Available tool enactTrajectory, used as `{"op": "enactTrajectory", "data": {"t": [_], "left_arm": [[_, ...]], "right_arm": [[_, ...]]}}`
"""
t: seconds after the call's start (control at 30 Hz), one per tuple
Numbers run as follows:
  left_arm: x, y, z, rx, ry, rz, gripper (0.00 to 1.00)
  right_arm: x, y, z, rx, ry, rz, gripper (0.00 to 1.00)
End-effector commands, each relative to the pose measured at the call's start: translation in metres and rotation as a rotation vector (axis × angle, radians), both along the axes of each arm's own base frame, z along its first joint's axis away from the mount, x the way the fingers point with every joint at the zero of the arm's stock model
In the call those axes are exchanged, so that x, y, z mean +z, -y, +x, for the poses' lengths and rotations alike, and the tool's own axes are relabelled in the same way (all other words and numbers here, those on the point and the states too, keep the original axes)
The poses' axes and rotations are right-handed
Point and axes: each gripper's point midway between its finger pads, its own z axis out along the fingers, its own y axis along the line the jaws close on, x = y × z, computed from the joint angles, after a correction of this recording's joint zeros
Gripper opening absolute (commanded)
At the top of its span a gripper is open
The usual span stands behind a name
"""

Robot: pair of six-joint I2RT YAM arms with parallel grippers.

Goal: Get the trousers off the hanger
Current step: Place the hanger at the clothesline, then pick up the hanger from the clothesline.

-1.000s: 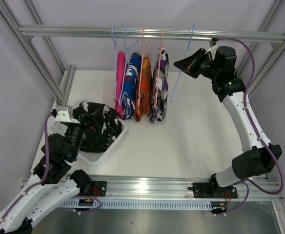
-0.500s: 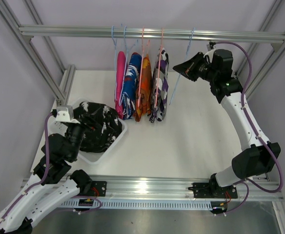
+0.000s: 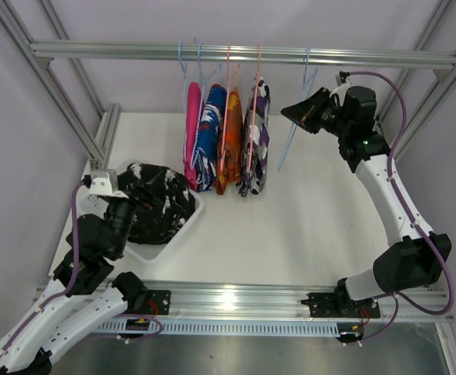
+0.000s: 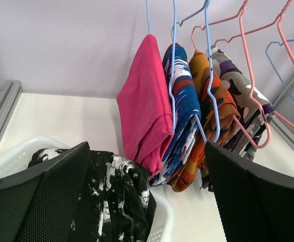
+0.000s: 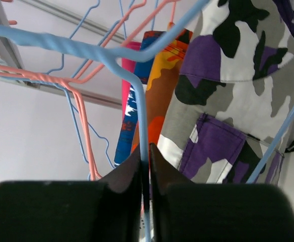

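Currently: my right end effector [image 5: 144, 157], clenched on an empty blue hanger [image 5: 142, 111]. My left end effector [image 4: 144, 151], released, over the basket [image 3: 179, 237] holding the black speckled trousers [image 3: 156, 199]. On hangers at the rail [image 3: 134, 50]: pink trousers [image 3: 191, 129], blue patterned trousers [image 3: 211, 139], orange trousers [image 3: 233, 141], purple camouflage trousers [image 3: 257, 141].

Left arm [image 3: 56, 320] and right arm [image 3: 390, 187]: white moulded links joined by bulky black joint housings, with a purple cable [image 3: 372, 73] trailing along each. A small green light [image 3: 362, 142] shows on the right arm near the wrist. Left fingers [image 4: 51, 196] are broad, black and mesh-textured; right fingers [image 5: 122, 176] are black, smooth and tapering.
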Motion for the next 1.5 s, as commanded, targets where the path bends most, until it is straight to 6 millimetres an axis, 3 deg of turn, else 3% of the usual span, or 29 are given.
{"op": "enactTrajectory", "data": {"t": [0.0, 0.03, 0.1, 0.23, 0.43, 0.67, 0.93, 1.07, 1.23, 1.47], "left_arm": [[0.006, -0.001, -0.001, 0.004, 0.025, -0.001, 0.99], [0.005, -0.001, -0.001, 0.004, 0.024, 0.002, 1.00], [0.009, -0.002, -0.002, 0.004, 0.031, -0.004, 0.99], [0.006, -0.001, -0.001, 0.004, 0.028, -0.002, 0.99], [0.007, -0.002, -0.002, 0.003, 0.030, -0.002, 0.99], [0.007, -0.001, -0.002, 0.003, 0.029, 0.001, 0.99], [0.006, 0.000, -0.001, 0.003, 0.026, 0.006, 0.99], [0.005, -0.001, -0.001, 0.005, 0.025, 0.008, 1.00], [0.004, 0.003, 0.000, -0.007, 0.020, 0.011, 0.99], [0.002, 0.004, 0.000, -0.010, 0.017, 0.017, 0.99]], "right_arm": [[-0.014, 0.005, -0.014, 0.001, -0.035, -0.037, 0.17], [-0.014, 0.007, -0.017, 0.000, -0.031, -0.039, 0.28], [-0.018, 0.009, -0.021, -0.002, -0.035, -0.051, 0.39], [-0.012, 0.016, -0.035, -0.011, -0.012, -0.057, 0.56], [-0.011, 0.028, -0.053, -0.047, 0.009, -0.098, 0.72], [-0.013, 0.050, -0.082, -0.128, 0.035, -0.161, 0.72], [0.034, 0.055, -0.142, -0.099, 0.281, -0.224, 0.71], [0.046, 0.053, -0.155, -0.072, 0.355, -0.254, 0.72], [0.057, 0.040, -0.152, -0.007, 0.399, -0.247, 0.72], [0.071, 0.014, -0.125, 0.092, 0.453, -0.212, 0.72]]}}
